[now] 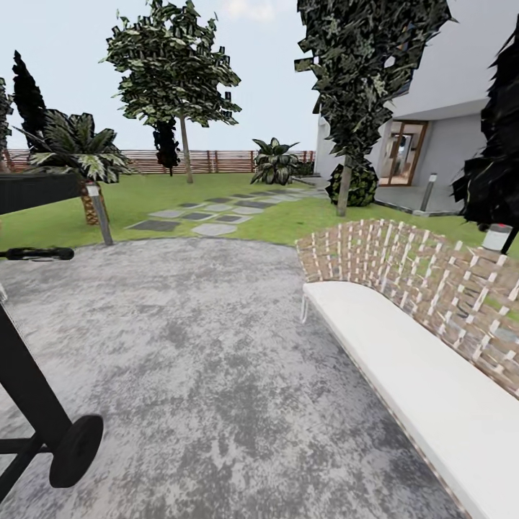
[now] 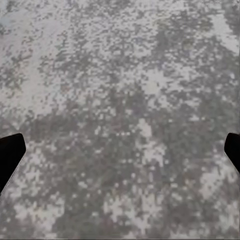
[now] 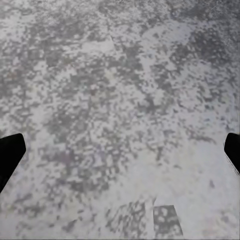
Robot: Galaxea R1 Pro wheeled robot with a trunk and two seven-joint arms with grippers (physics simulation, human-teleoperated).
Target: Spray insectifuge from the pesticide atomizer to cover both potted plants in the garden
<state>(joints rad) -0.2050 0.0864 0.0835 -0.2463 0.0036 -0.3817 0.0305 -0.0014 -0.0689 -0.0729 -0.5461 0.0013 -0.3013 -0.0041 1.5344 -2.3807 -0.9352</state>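
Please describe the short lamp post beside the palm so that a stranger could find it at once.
Start at the grey paved patio and look to its far left edge. There a short grey lamp post leans just before the palm; unlike the plants around, it is a bare pole.

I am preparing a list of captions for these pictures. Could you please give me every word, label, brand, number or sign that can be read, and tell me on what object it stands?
No readable text in any view.
The woven bench, the bollard lamp, the wooden fence and the house door carry no lettering.
Both wrist views show bare mottled paving, unmarked.
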